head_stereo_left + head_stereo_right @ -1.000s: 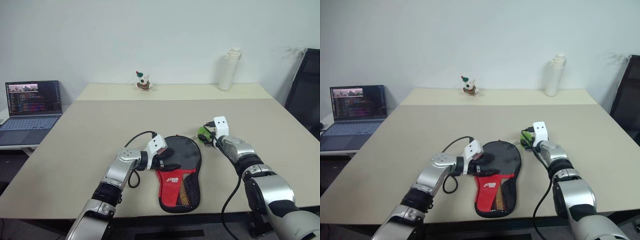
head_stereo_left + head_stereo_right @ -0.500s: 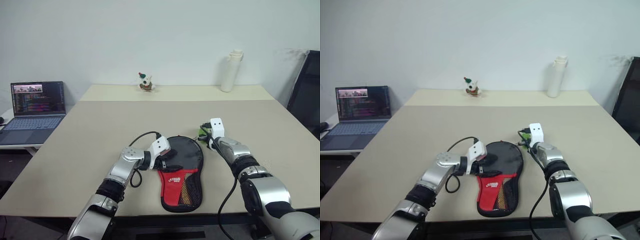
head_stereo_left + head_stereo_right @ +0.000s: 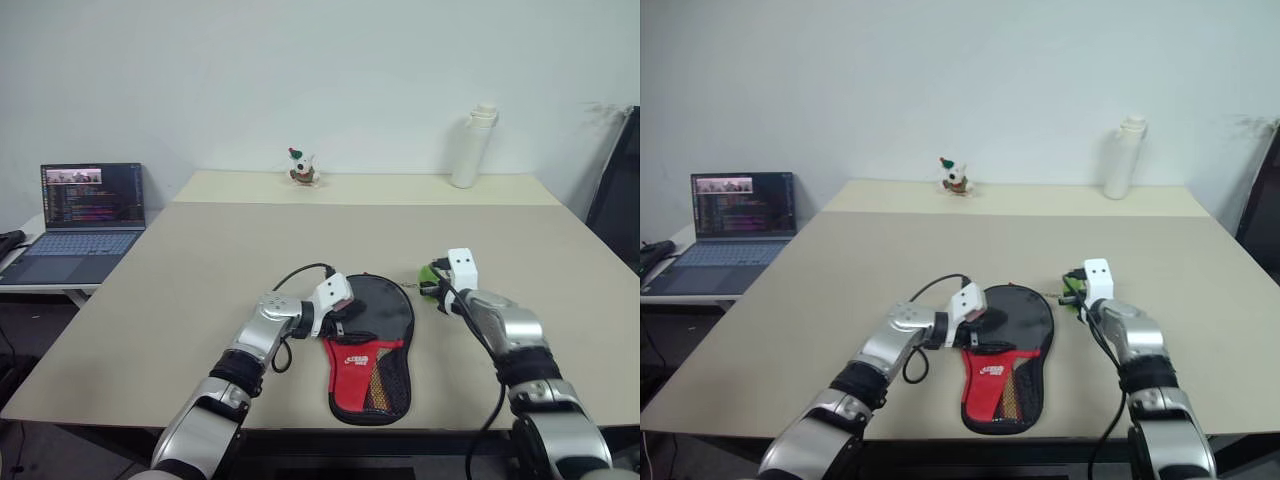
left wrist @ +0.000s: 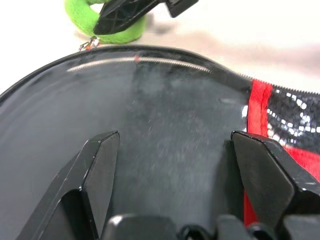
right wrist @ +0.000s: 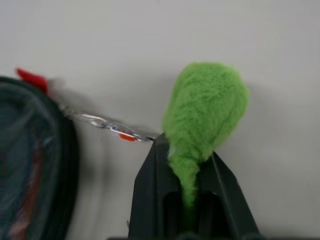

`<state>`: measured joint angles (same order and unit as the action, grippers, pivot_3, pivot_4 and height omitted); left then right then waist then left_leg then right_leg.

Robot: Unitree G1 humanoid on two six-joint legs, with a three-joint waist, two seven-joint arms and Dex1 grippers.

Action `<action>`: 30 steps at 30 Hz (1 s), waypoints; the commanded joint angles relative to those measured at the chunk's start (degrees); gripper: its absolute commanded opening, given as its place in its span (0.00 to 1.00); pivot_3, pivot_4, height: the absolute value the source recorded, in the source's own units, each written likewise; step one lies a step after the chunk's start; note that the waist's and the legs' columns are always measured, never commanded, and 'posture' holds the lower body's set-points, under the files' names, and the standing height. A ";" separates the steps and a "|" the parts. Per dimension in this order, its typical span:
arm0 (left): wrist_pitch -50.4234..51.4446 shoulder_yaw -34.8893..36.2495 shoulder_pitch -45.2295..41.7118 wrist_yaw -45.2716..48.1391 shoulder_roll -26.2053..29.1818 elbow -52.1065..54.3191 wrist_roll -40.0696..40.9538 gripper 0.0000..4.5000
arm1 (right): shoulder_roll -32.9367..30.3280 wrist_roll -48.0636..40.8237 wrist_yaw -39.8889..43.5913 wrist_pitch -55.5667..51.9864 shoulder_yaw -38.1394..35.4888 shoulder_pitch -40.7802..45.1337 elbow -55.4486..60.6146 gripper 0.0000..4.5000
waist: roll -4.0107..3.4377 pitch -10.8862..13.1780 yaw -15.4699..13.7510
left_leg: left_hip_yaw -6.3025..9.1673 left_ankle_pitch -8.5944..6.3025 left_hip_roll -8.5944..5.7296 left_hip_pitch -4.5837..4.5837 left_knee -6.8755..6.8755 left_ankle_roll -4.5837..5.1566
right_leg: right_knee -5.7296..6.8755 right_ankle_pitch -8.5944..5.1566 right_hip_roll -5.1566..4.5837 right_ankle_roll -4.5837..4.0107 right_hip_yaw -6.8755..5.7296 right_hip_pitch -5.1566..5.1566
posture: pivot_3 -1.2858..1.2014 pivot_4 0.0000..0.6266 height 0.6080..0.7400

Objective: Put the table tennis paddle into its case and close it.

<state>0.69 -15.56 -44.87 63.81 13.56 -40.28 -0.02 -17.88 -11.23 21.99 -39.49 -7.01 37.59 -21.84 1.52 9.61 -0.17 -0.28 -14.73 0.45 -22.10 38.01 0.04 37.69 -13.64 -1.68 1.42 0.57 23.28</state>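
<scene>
- Lying flat on the desk (image 3: 200, 250), near the front edge: the case (image 3: 372, 345), round end away from the robot, red-and-black mesh pocket (image 3: 368, 375) toward it.
- Paddle: can't see it anywhere; the case's black face hides whatever is inside.
- Zip teeth run along the case's far rim in the left wrist view; can't tell whether the zip is fully closed.
- Right tool (image 5: 189, 165): clenched on the green charm (image 5: 205, 112), fuzzy material squeezed between both fingers (image 5: 150, 200).
- Charm sits just off the case's far right rim; a short metal chain (image 5: 107, 125) links it to the case edge.
- Left tool (image 4: 177, 175): released, fingers (image 4: 97, 170) spread wide, hanging over the case's black round part at its left side. Nothing between the fingers; can't tell if they touch the fabric.
- Left tool points across toward the right arm; the charm and the right tool's fingers show beyond the case rim in the left wrist view.
- Background, well apart from the work:
  - white bottle (image 3: 472, 146) at the desk's far right edge
  - small figurine (image 3: 302, 168) at the far edge, middle
  - open laptop (image 3: 85, 215) on a side table to the left, screen lit
  - dark chair (image 3: 618, 185) at the right
</scene>
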 commanded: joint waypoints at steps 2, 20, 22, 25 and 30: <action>-0.42 -4.23 0.09 1.69 -1.99 -5.98 -3.61 0.86 | -2.16 -3.16 -1.92 -8.80 -3.09 -6.04 17.10 0.01 | -0.12 -0.08 -0.08 | -0.02 -0.01 0.00 -0.05 -0.03 0.01 | -0.08 -0.01 0.00 0.03 0.01 0.01 | 0.52 0.24 1.00; -8.55 -6.37 -2.37 0.92 -5.14 -17.65 -8.73 0.86 | -9.97 -19.56 2.46 -35.49 -10.46 -30.04 59.14 0.01 | -0.40 -0.79 -1.23 | 0.20 -0.02 -0.01 -0.38 -0.03 0.03 | -0.80 0.05 0.00 0.38 -0.46 -0.09 | 0.52 0.24 1.00; -8.75 -6.31 -2.38 0.87 -5.34 -17.93 -8.91 0.86 | -10.81 -21.61 3.35 -37.27 -11.32 -31.67 61.02 0.01 | -0.36 -0.84 -1.25 | 0.25 -0.02 -0.01 -0.38 -0.02 0.03 | -0.81 0.05 0.00 0.38 -0.52 -0.10 | 0.52 0.24 1.00; -8.90 -6.31 -2.53 0.75 -5.71 -18.41 -9.03 0.86 | -11.28 -24.94 4.93 -39.00 -11.53 -34.99 64.17 0.01 | -0.34 -0.92 -1.31 | 0.32 -0.02 -0.01 -0.41 -0.02 0.03 | -0.83 0.04 -0.01 0.38 -0.61 -0.12 | 0.52 0.24 1.00; -8.90 -6.36 -2.56 0.55 -6.24 -18.73 -9.27 0.86 | -12.97 -30.48 8.27 -39.73 -9.42 -43.56 70.71 0.01 | -0.32 -1.17 -1.35 | 0.55 -0.02 -0.02 -0.55 -0.02 0.03 | -0.92 0.01 -0.04 0.39 -0.88 -0.13 | 0.52 0.24 1.00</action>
<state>-9.43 -17.02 -50.74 64.27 8.09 -54.30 -4.27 -29.40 -38.73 28.20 -78.62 -16.63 -4.39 45.21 1.20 8.45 -1.52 0.35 -14.75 0.43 -22.69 38.00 0.07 36.74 -13.63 -1.74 1.81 -0.38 23.14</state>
